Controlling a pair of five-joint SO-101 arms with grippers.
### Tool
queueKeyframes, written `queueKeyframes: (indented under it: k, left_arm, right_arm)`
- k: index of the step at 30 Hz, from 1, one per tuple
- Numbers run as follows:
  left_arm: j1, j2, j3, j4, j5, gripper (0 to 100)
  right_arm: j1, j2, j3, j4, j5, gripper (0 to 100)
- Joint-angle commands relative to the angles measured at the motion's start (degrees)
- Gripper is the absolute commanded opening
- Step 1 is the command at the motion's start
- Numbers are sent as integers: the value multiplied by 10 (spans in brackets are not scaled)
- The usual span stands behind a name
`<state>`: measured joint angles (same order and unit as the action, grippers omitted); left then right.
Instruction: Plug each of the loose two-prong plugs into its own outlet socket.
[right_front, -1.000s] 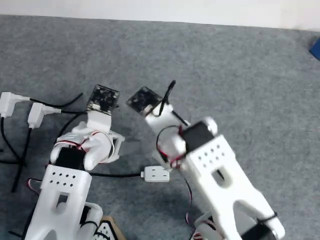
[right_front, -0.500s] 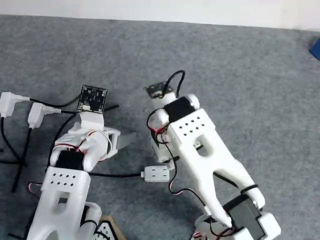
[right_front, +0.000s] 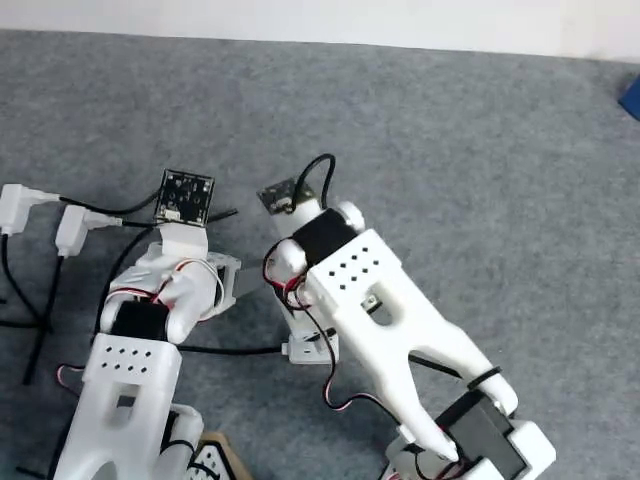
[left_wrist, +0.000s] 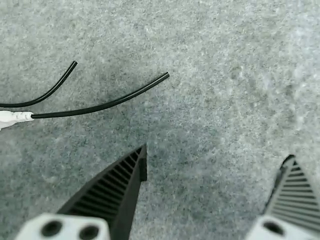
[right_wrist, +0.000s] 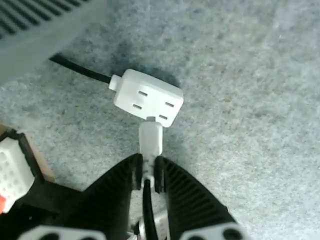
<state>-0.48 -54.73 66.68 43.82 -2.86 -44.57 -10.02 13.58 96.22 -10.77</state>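
My right gripper (right_wrist: 146, 170) is shut on a white two-prong plug (right_wrist: 150, 140). The plug's front end is held above the edge of the white outlet block (right_wrist: 147, 97), and its prongs are hidden. In the high view the right arm covers part of that outlet (right_front: 298, 350). Two more white plugs (right_front: 15, 205) (right_front: 72, 230) lie on black cables at the far left. My left gripper (left_wrist: 215, 165) is open above bare carpet, near two loose black cable ends (left_wrist: 167, 75).
Grey carpet (right_front: 480, 150) covers the whole table. A black cable (right_wrist: 80, 67) runs from the outlet under the left arm (right_front: 150, 310). A white board on cardboard (right_front: 215, 460) lies at the front edge. A blue object (right_front: 632, 98) sits at the far right.
The right arm has swung left and lowered over the outlet with the plug. The left arm turned slightly left, and its gripper is still open.
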Motion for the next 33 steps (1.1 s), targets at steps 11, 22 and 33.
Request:
queueKeyframes:
  k: [11,22,33]
  left_arm:
    - [-1,-5,0,-12,5,396]
    - [-1,-5,0,-11,5,396]
    - [-1,-5,0,-11,4,396]
  right_arm:
    - [39,-9,65,-65,-1,9]
    - [44,-5,100,-109,-4,7]
    - [70,-5,177,-160,0,7]
